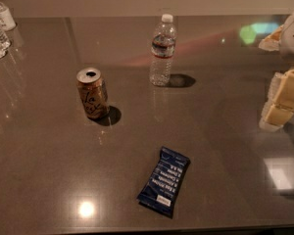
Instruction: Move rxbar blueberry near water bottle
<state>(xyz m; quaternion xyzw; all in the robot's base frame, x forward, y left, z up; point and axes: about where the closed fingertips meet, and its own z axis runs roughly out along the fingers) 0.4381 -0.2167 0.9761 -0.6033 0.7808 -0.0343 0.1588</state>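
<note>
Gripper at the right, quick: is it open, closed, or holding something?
Gripper: at the right edge of the view, well apart from the rxbar blueberry, so not holding it; it is open.

One camera looks down across the table [220, 146] from its near side, hand [280, 102] at right edge.

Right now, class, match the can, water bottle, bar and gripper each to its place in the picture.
Things:
1. can
2. water bottle
3. bar
4. gripper

Places:
A. at the right edge
B. lying flat, nearest the camera
C. standing at the back, middle
D. upright, left of centre

Pairs: 1-D, 2-C, 3-B, 4-A
</note>
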